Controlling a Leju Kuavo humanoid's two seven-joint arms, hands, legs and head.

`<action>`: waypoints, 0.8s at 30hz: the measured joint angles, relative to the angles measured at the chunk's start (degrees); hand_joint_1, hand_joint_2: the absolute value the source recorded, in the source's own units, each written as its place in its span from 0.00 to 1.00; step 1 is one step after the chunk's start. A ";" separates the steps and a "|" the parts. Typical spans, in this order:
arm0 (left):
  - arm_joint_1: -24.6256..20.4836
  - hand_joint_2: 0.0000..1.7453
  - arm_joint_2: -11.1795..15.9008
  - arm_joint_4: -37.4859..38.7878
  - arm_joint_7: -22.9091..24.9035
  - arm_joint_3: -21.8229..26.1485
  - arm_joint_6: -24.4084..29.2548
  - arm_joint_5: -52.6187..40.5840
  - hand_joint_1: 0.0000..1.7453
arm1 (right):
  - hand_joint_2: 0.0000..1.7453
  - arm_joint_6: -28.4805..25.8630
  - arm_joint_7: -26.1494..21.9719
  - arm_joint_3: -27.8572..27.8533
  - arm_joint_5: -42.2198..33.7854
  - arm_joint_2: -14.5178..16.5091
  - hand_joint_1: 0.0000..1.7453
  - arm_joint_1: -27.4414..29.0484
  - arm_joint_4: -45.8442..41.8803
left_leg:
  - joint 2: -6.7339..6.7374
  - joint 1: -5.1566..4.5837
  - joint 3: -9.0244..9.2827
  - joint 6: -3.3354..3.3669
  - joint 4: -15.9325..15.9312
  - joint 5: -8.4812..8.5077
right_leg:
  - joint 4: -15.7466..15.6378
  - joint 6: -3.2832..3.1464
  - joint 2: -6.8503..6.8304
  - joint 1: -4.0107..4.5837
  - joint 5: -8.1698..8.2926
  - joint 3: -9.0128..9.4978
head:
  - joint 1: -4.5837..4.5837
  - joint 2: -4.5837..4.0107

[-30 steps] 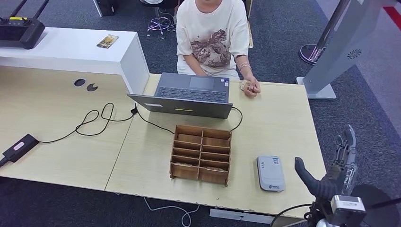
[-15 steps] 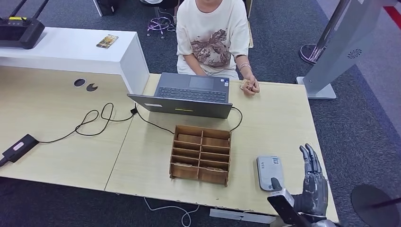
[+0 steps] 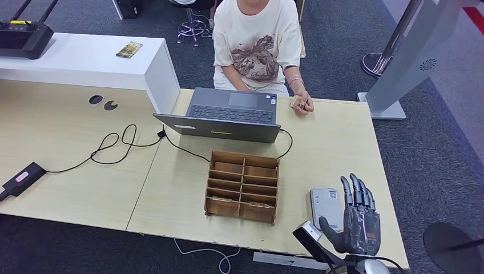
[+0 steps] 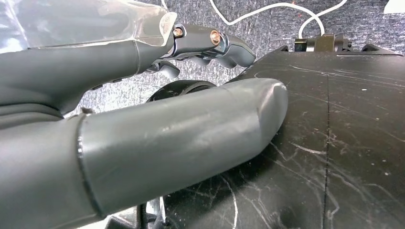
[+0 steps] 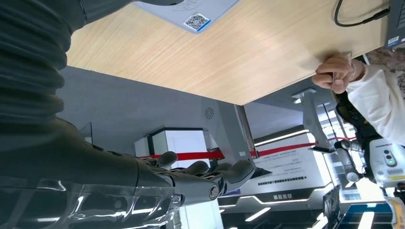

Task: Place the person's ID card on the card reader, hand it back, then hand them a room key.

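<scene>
Reaching for ID card (image 3: 295, 103) | right hand (image 3: 357, 220) open, empty, beside card reader (image 3: 326, 206) | next: extend to person's hand (image 3: 302, 105)

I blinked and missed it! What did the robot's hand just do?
The robot's right hand came down, turning, and now hovers, fingers apart, holding nothing, beside the grey flat card reader. The person's hand and the wooden compartment box stayed put.

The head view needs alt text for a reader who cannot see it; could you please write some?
The robot's right hand, fingers spread and holding nothing, hovers beside a grey card reader on a wooden desk. Across it, a seated person's hand holds a card beside an open laptop.
</scene>
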 joint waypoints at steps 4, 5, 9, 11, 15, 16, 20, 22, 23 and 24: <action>0.00 0.00 0.00 0.00 -0.15 0.00 -0.04 0.01 0.00 | 1.00 2.11 0.24 1.57 0.37 0.02 0.00 -0.02 -1.26 | 0.01 0.00 0.00 0.00 0.00 0.00 | 0.00 0.00 0.00 0.00 0.00 0.00 | 0.00 0.00; 0.00 0.00 0.01 0.00 -0.20 0.00 -0.04 0.00 0.00 | 1.00 2.42 0.23 2.12 0.57 0.02 0.00 -0.05 -1.65 | 0.01 0.00 0.00 0.00 0.00 0.00 | 0.00 0.00 0.00 0.00 0.00 0.00 | 0.00 0.00; 0.01 0.00 0.02 0.00 -0.40 -0.02 0.02 0.00 0.00 | 1.00 3.20 0.18 4.35 0.57 0.02 0.00 -0.15 -3.10 | 0.01 0.01 0.00 0.00 0.00 0.00 | 0.01 0.00 0.00 0.01 0.00 0.00 | -0.01 0.00; 0.02 0.00 0.02 0.00 -0.46 -0.02 0.04 0.00 0.00 | 1.00 4.07 -0.31 5.29 -0.99 0.01 0.00 -0.05 -3.74 | 0.00 0.00 0.00 0.00 0.00 0.00 | 0.01 0.00 0.00 0.01 0.00 0.00 | 0.00 0.00; 0.04 0.00 0.04 0.00 -0.56 -0.04 0.05 0.00 0.00 | 1.00 9.00 -4.56 7.33 -11.64 -0.40 0.00 0.34 -4.95 | 0.01 0.00 0.00 0.00 0.00 0.00 | 0.00 0.00 0.00 0.00 0.00 0.00 | 0.00 0.00; 0.04 0.00 0.05 0.00 -0.60 -0.05 0.06 0.00 0.00 | 1.00 10.30 -6.02 7.86 -15.14 -0.71 0.00 0.41 -5.17 | 0.00 0.00 0.00 0.00 0.00 0.00 | 0.00 0.00 0.00 0.00 0.00 -0.01 | 0.00 0.00; 0.04 0.00 0.10 0.00 -0.81 -0.11 0.08 0.00 0.00 | 1.00 12.15 -8.62 9.52 -21.46 -2.01 0.00 0.63 -5.88 | 0.01 0.00 -0.01 0.00 0.00 0.00 | -0.01 0.00 0.00 0.00 0.00 -0.01 | 0.00 0.00; 0.03 0.00 0.11 0.00 -0.84 -0.14 0.08 0.01 0.00 | 1.00 12.25 -8.64 9.98 -21.88 -2.38 0.00 0.68 -6.09 | 0.01 0.00 -0.01 0.00 0.00 0.00 | -0.01 0.00 0.01 0.00 0.00 -0.01 | 0.00 0.00; 0.03 0.00 0.11 0.00 -0.86 -0.15 0.08 0.00 0.00 | 1.00 12.34 -8.59 10.15 -22.00 -2.48 0.00 0.68 -6.16 | 0.01 0.00 -0.01 0.00 0.00 0.00 | -0.01 0.00 0.00 0.00 0.00 -0.01 | 0.00 0.00; 0.03 0.00 0.10 0.00 -0.87 -0.17 0.08 0.00 0.00 | 1.00 12.45 -8.49 10.32 -22.03 -2.54 0.00 0.68 -6.20 | 0.01 0.00 -0.01 0.00 0.00 0.00 | -0.01 0.00 0.00 0.00 0.00 -0.01 | 0.00 0.00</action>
